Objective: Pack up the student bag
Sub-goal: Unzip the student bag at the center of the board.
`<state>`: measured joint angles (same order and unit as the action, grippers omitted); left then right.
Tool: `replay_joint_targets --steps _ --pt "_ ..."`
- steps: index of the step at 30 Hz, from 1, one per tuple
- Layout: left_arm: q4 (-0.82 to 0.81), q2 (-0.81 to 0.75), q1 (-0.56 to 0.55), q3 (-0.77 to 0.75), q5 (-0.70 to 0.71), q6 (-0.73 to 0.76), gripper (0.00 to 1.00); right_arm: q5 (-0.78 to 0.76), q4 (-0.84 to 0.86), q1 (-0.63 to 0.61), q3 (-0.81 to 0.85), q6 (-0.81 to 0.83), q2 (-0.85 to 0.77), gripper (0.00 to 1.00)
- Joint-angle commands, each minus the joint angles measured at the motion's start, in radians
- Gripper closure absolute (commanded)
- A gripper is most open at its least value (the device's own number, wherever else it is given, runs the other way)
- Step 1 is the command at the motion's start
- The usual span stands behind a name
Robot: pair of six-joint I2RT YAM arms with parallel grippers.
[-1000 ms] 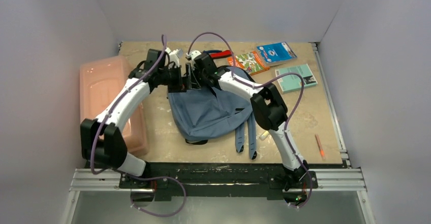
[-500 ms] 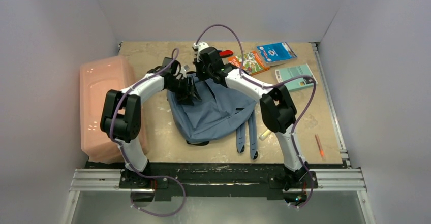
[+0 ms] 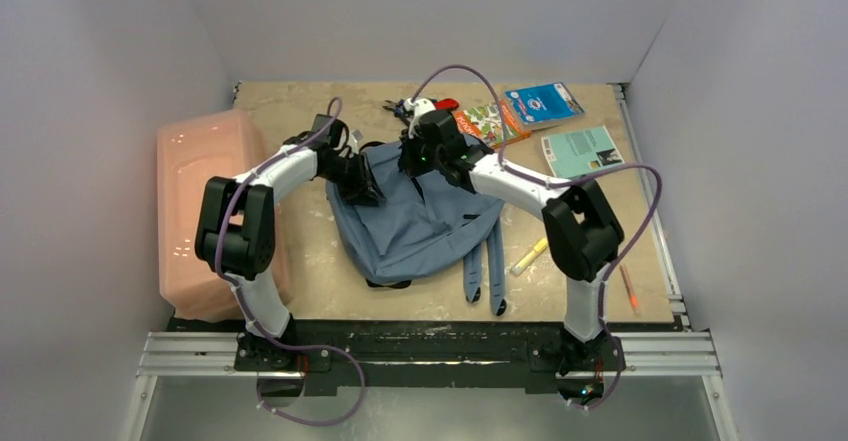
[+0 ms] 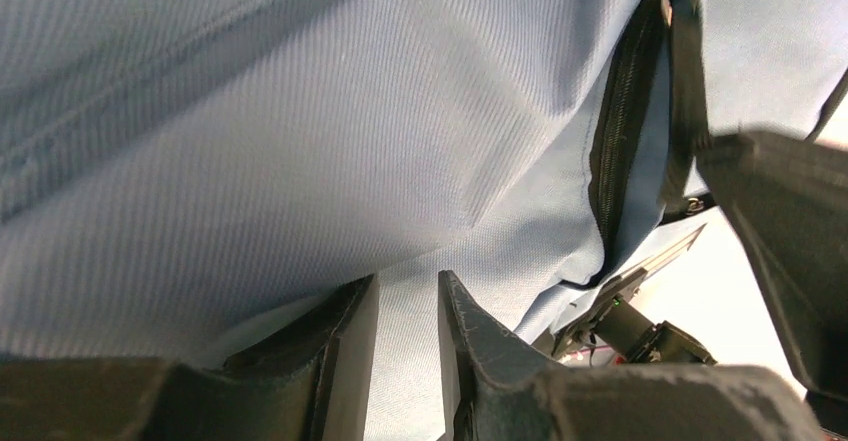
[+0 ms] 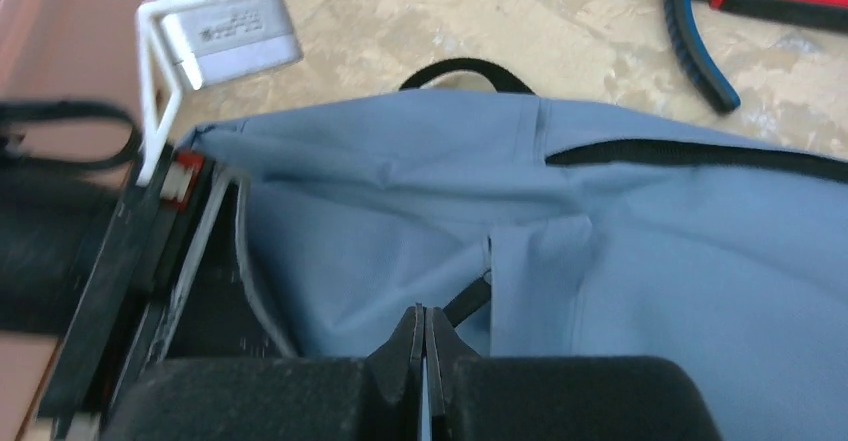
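Note:
The student bag point(image 3: 420, 226), grey-blue with dark zips, lies flat mid-table with its straps point(image 3: 485, 271) pointing toward the arms. My left gripper point(image 3: 362, 189) is pressed onto its upper-left edge. In the left wrist view the left gripper point(image 4: 405, 281) has its jaws a narrow gap apart, and bag fabric point(image 4: 300, 141) fills that gap beside an open dark zip point(image 4: 615, 161). My right gripper point(image 3: 418, 161) sits at the bag's top. In the right wrist view this gripper point(image 5: 422, 311) is shut over the bag point(image 5: 650, 261), with a dark zip pull point(image 5: 465, 301) right at its tips.
A translucent pink box point(image 3: 205, 201) stands along the left. Red-and-blue pliers point(image 3: 440, 106) lie behind the bag. Booklets point(image 3: 488, 121) point(image 3: 542, 104) point(image 3: 580, 151) lie at the back right. A yellow marker point(image 3: 530, 257) and an orange pen point(image 3: 629, 287) lie to the right.
The left arm folded in and its gripper came down onto the bag's upper-left edge while narrowing. The right gripper shifted right along the bag's top and shut.

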<state>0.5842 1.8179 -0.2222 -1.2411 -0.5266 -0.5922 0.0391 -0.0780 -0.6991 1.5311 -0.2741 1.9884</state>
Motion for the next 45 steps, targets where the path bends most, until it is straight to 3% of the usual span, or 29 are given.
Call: replay_joint_targets --steps 1,5,10,16,26,30,35,45 --pt "-0.038 0.014 0.021 0.017 -0.037 -0.037 0.73 0.148 0.166 0.004 -0.190 -0.041 -0.168 1.00" --pt "-0.051 0.023 0.023 0.019 -0.053 -0.049 0.74 0.143 0.225 0.005 -0.358 -0.088 -0.258 1.00" --pt "-0.064 0.026 0.023 0.023 -0.071 -0.060 0.75 0.161 0.185 0.003 -0.328 -0.126 -0.261 1.00" --pt "-0.066 0.019 0.023 0.024 -0.070 -0.064 0.75 0.188 0.263 0.003 -0.450 -0.204 -0.294 1.00" --pt "-0.206 0.008 0.019 0.123 0.006 -0.147 0.84 0.179 0.119 0.000 -0.427 -0.212 -0.366 1.00" --pt "-0.245 0.022 0.009 0.145 0.003 -0.156 0.81 0.175 0.091 0.000 -0.379 -0.209 -0.331 1.00" --pt "-0.252 0.040 0.012 0.162 0.042 -0.193 1.00 0.213 0.081 -0.009 -0.398 -0.250 -0.353 1.00" --pt "-0.223 0.029 0.020 0.156 0.111 -0.199 1.00 0.134 0.036 -0.177 -0.738 -0.376 -0.634 1.00"
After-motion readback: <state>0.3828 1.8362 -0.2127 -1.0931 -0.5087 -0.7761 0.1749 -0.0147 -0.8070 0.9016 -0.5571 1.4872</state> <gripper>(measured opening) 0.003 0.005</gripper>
